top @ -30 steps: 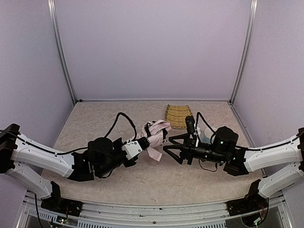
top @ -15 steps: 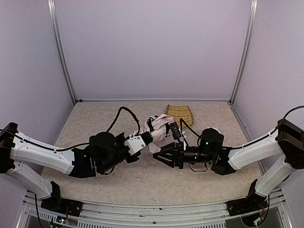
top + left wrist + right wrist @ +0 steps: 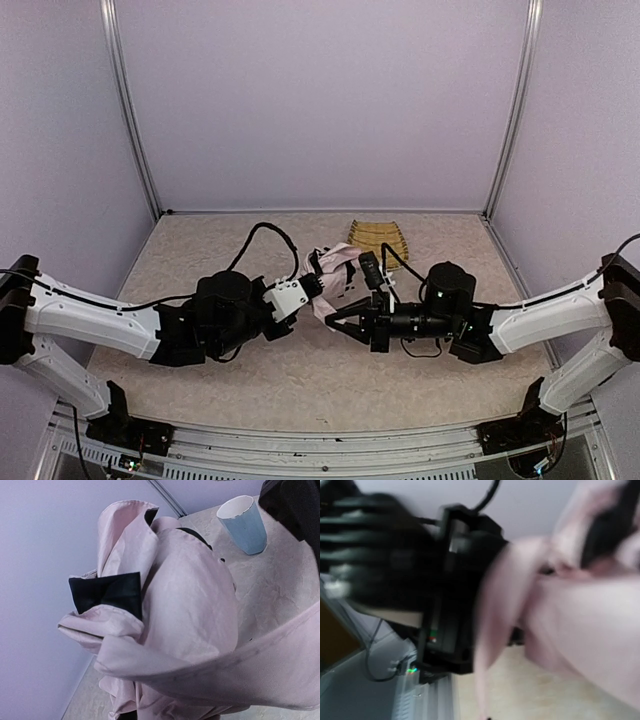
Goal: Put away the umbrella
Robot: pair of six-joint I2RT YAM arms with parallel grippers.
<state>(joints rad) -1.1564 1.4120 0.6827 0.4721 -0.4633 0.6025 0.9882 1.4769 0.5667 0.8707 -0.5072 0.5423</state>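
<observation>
Top view: crumpled pale-pink shiny folding umbrella (image 3: 338, 266) at mid-desk, clamped in left fingers (image 3: 316, 287). Right fingers (image 3: 346, 311) pointed at it, just beside; shut. Woven yellow tray (image 3: 378, 237) behind, on beige desk (image 3: 200, 250).

Left wrist: pink fabric with black lining fills frame; pale-blue cup (image 3: 243, 524) beyond.

Right wrist: heavily blurred; pink fabric beside black left-arm housing.

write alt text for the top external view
The left pincer holds a crumpled pale-pink umbrella over the middle of a speckled table, with the right pincer shut and close beside it. A woven yellow tray lies behind them near the back wall.
</observation>
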